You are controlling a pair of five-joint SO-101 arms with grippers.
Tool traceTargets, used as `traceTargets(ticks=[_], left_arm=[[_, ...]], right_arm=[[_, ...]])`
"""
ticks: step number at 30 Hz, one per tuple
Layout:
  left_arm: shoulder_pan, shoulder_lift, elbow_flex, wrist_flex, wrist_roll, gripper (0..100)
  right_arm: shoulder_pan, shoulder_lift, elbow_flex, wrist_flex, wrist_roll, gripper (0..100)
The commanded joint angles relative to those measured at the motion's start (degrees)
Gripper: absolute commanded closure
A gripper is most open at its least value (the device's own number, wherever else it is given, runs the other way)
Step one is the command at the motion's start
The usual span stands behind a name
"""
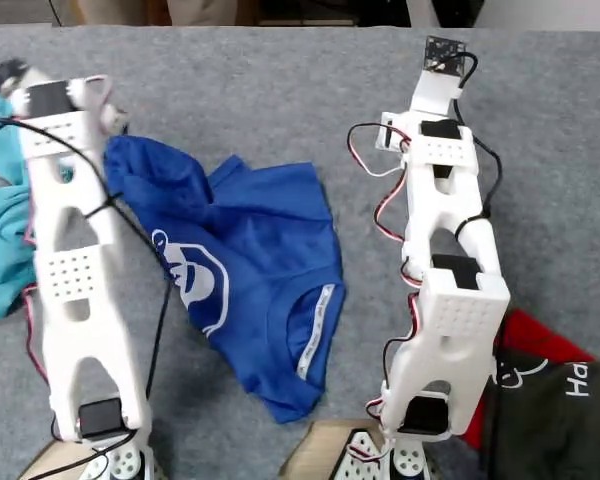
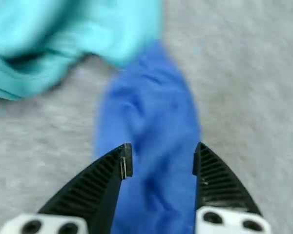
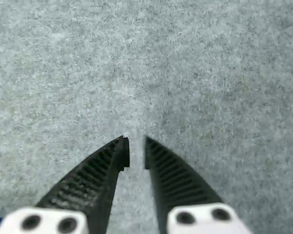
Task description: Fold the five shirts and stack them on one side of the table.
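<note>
- Grey felt covers the worktop (image 1: 280,90), and both arms stand at its near edge, reaching out over it.
- At the centre lies the blue shirt (image 1: 265,250), spread but rumpled, white print up and collar turned towards the arm bases. None of it is folded yet.
- The left arm (image 1: 70,270) stretches along the shirt's side. The left jaws stand open astride the blue sleeve (image 2: 151,117), one on each side of the cloth. I take that as lining up to pinch the sleeve, a sensible corner from which to pull the shirt flat.
- A teal shirt (image 1: 5,235) sits heaped at the left edge, partly under that arm. The sleeve's end runs right up to it, so a low grab there might catch both cloths.
- The right arm (image 1: 450,250) reaches over bare felt, well apart from the blue shirt. The right jaws are drawn almost together around nothing, seemingly parked out of the way.
- Beside the right arm's base, a red shirt (image 1: 535,340) and a black shirt (image 1: 550,420) lie stacked flat, apparently already folded.
</note>
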State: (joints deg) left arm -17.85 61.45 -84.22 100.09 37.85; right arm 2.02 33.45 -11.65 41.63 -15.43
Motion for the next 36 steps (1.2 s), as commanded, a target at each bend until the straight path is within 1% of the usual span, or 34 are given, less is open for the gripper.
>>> traceTargets(ticks=[1,4,7,12,15,17,20,23,24,26,28,31,33,36], left_arm=[[-6.86,-2.24,0.62,0.79,-3.52,77],[-10.02,-4.88,2.81,0.88,-11.08,77],[-11.08,-9.36,9.76,0.88,-16.88,77],[-11.78,-22.02,28.13,0.88,-25.76,77],[-12.48,-29.93,40.26,0.79,-28.31,77],[-12.04,-34.07,48.35,0.79,-29.36,78],[-9.49,-39.43,61.63,0.70,-31.74,78],[-6.07,-44.79,74.81,-1.41,-35.78,78],[-5.01,-46.81,79.12,-2.99,-36.13,78],[-2.99,-51.38,87.74,-7.21,-36.48,78],[-0.26,-56.04,95.65,-11.60,-36.31,78],[4.66,-61.67,104.97,-18.02,-35.69,78],[7.38,-63.87,109.89,-23.03,-32.79,78],[10.73,-64.22,114.55,-29.89,-27.87,78]], right_arm=[[-1.71,-0.22,-4.26,2.90,0.62,87.0],[-3.38,-0.57,-7.69,9.85,0.62,87.1],[-5.49,-0.22,-15.78,22.15,0.62,86.9],[-9.80,-0.48,-27.03,43.16,0.70,86.8],[-12.62,-0.22,-33.54,55.82,3.43,86.8],[-14.99,-0.22,-34.77,61.10,3.16,86.8],[-17.10,-3.12,-26.42,60.84,2.11,86.8],[-21.93,-9.10,-9.54,60.40,2.11,86.8],[-23.34,-11.12,-3.91,58.81,2.11,86.8],[-24.75,-15.43,6.73,52.40,1.58,86.8],[-25.01,-18.15,13.41,45.54,1.23,86.8],[-25.10,-17.71,18.24,38.24,1.32,86.8],[-24.92,-14.90,19.47,35.69,1.32,87.1],[-24.04,-8.66,19.21,34.81,1.41,87.1]])
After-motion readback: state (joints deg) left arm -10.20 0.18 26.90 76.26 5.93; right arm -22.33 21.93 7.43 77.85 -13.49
